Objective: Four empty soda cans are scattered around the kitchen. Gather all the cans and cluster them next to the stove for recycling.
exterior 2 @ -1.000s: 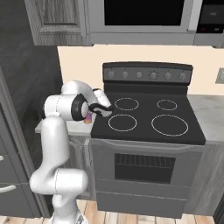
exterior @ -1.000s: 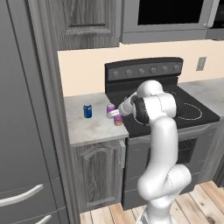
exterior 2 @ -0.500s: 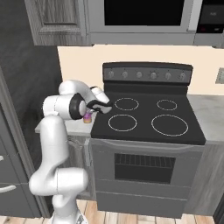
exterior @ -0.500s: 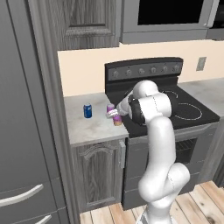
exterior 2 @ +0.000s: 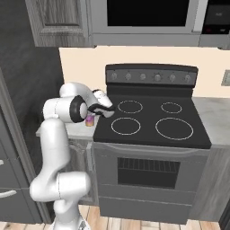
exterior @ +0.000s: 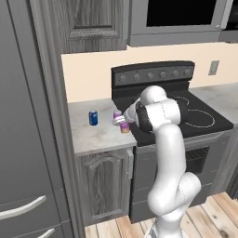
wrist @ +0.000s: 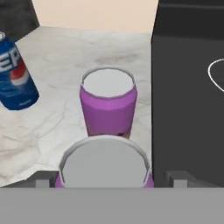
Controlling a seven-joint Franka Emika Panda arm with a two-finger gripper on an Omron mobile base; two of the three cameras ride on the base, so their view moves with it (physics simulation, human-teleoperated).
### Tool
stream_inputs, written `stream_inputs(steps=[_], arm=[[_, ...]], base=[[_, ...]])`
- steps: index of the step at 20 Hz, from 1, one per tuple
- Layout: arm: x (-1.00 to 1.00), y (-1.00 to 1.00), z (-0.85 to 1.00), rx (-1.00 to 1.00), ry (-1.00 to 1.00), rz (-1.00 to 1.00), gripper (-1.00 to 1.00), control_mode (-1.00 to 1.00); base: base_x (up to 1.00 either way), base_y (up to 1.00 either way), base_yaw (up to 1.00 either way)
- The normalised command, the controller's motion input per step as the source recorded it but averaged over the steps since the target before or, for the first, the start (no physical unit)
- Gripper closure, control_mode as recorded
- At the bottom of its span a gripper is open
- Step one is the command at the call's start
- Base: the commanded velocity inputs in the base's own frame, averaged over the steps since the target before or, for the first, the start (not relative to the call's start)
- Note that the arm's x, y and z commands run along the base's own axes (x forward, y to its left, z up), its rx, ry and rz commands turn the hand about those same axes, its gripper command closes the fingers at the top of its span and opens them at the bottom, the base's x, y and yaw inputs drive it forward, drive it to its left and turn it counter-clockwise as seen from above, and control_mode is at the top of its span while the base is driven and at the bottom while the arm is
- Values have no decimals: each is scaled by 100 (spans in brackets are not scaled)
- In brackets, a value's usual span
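Silvery-topped purple can (wrist: 105,168), marbled counter (wrist: 57,109), smooth stove (wrist: 183,96)

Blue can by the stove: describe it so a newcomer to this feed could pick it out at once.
Find the black stove, then the marble counter to its left. The blue can stands upright there, apart from the two purple cans beside the stove edge. It alone is blue, with a white and red mark.

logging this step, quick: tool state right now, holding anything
tool: straddling the near purple can, a finger on either side; whether it is clamped shut on it cannot be told.
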Motion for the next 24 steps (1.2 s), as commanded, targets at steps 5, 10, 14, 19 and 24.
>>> stream_inputs(steps=[5,10,14,19,24], arm=[[-22,0,-18,1,0,-8,-100,-100],[-26,-1,-3,0,0,-8,-100,-100],[-19,0,8,0,-4,-7,-100,-100],[-10,5,22,0,-10,-5,-100,-100],[0,7,33,0,-12,-4,-100,-100]], base=[[0,0,0],[0,0,0],[0,0,0],[0,0,0],[0,0,0]])
